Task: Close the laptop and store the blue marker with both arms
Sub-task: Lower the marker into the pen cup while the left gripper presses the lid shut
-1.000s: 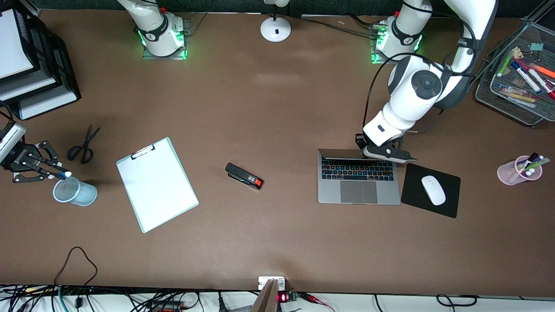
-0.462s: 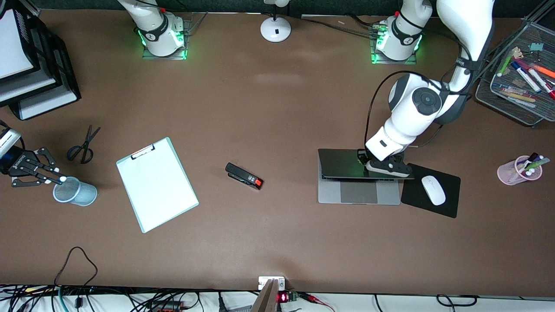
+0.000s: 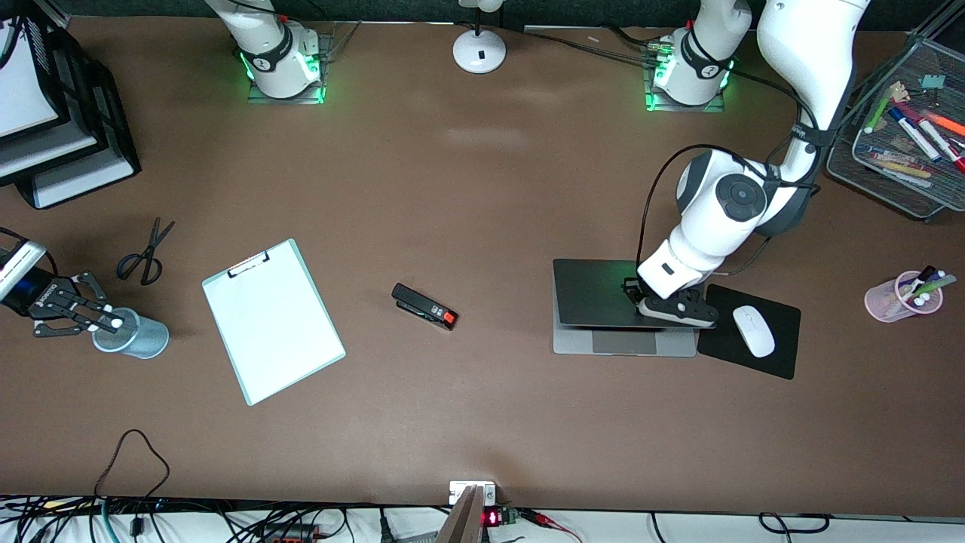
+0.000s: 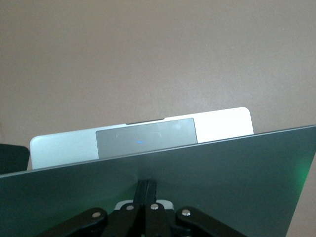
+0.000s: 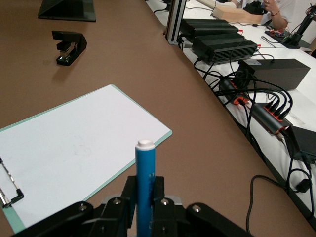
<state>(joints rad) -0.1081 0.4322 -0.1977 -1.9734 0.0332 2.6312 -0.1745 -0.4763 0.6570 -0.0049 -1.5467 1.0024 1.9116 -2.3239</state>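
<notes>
The laptop point(image 3: 603, 290) lies toward the left arm's end of the table, its dark lid tilted low over the silver base point(image 3: 626, 343). My left gripper point(image 3: 675, 308) is shut, its fingertips point(image 4: 147, 183) pressing on the lid point(image 4: 222, 168); the trackpad point(image 4: 145, 140) still shows under the lid's edge. At the right arm's end, my right gripper point(image 3: 105, 323) is shut on the blue marker point(image 5: 145, 187), white end pointing away from the wrist. It hangs over the rim of a light-blue mesh cup point(image 3: 147, 337).
A black mouse pad point(image 3: 716, 332) with a white mouse point(image 3: 753, 331) lies beside the laptop. A stapler point(image 3: 424, 306), clipboard point(image 3: 271, 320) and scissors point(image 3: 143, 253) lie between the arms. A pink pen cup point(image 3: 901, 298) and a mesh tray point(image 3: 867, 162) stand at the left arm's end.
The left gripper has pushed the laptop lid from upright down to nearly folded over the keyboard. The right gripper has shifted slightly with the marker, onto the mesh cup's rim.
</notes>
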